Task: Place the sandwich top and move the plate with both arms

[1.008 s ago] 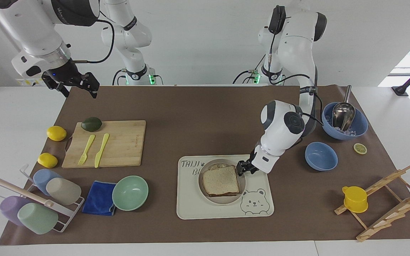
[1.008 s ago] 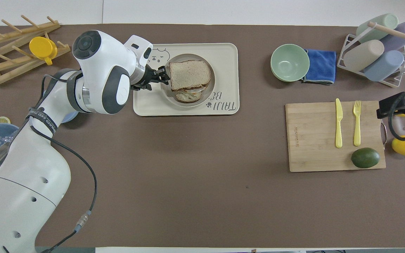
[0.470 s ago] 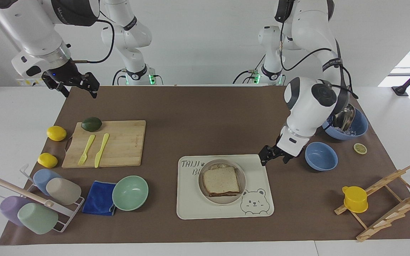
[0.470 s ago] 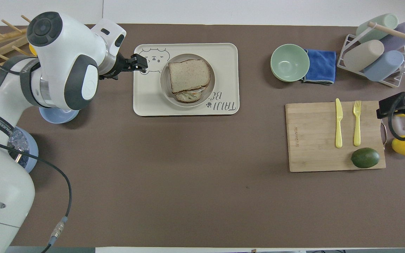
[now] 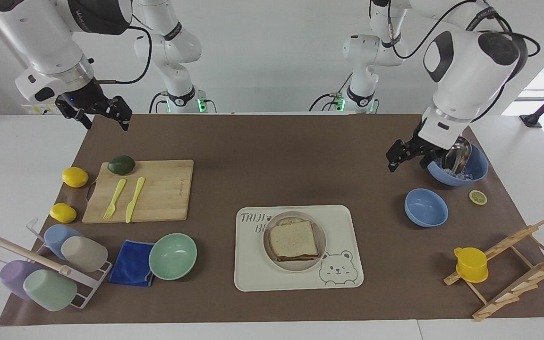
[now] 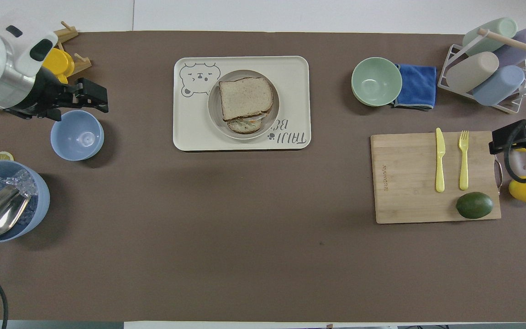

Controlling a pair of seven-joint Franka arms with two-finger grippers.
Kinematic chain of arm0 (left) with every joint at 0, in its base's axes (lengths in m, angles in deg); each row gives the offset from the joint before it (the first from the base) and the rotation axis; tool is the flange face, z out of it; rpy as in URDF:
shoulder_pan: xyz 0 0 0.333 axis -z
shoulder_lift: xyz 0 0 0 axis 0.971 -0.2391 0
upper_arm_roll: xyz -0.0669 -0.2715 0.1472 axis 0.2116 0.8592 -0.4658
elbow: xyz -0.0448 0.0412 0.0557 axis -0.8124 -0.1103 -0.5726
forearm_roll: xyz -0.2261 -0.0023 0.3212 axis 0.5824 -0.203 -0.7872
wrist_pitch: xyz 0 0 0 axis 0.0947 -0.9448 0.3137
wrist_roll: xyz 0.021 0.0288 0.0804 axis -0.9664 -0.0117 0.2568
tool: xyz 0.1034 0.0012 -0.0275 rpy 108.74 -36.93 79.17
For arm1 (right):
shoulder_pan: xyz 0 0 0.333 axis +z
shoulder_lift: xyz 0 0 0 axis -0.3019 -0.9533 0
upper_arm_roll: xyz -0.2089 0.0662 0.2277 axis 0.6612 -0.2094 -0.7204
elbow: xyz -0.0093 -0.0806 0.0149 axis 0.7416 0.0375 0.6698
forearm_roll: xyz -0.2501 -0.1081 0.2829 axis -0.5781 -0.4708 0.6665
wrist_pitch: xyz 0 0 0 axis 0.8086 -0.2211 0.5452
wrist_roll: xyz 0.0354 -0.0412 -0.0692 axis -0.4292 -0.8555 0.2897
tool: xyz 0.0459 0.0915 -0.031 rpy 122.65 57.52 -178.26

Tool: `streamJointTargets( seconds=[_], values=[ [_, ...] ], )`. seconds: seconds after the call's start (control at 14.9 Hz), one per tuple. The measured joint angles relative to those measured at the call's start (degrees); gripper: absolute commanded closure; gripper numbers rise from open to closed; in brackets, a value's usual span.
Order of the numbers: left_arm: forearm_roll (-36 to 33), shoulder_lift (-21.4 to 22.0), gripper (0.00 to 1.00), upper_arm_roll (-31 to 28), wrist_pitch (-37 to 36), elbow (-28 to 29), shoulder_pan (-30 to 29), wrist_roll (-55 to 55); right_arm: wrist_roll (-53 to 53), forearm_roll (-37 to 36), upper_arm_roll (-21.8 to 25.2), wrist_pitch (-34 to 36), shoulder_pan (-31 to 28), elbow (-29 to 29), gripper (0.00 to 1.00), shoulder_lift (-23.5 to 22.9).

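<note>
Now the sandwich top (image 5: 293,239) lies on the plate (image 5: 269,252) — left hand (image 5: 409,156) and right hand (image 5: 97,113) both spread, empty, aloft.

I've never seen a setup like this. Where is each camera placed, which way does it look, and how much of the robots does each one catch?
Facing view: high across the table, looking at the robots; both arms show, left gripper and right gripper raised.
Overhead view: high above the robots' end, looking steeply down; only the grippers and wrists show.
Shared: sandwich top on the plate, on the tray.
</note>
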Motion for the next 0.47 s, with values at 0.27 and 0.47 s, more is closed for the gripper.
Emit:
streamJointTargets(
  seconds=[0.27, 0.47],
  values=[
    [-2.20, 6.67, 0.00, 0.23, -11.28, 0.09, -0.74, -3.91, 0.00, 0.00, 0.00, 0.00, 0.00, 0.00, 0.00, 0.00],
    [-2.27, 9.29, 0.00, 3.30, -15.36, 2.05, -4.18, -8.35, 0.00, 0.00, 0.00, 0.00, 0.00, 0.00, 0.00, 0.00]
  ],
)
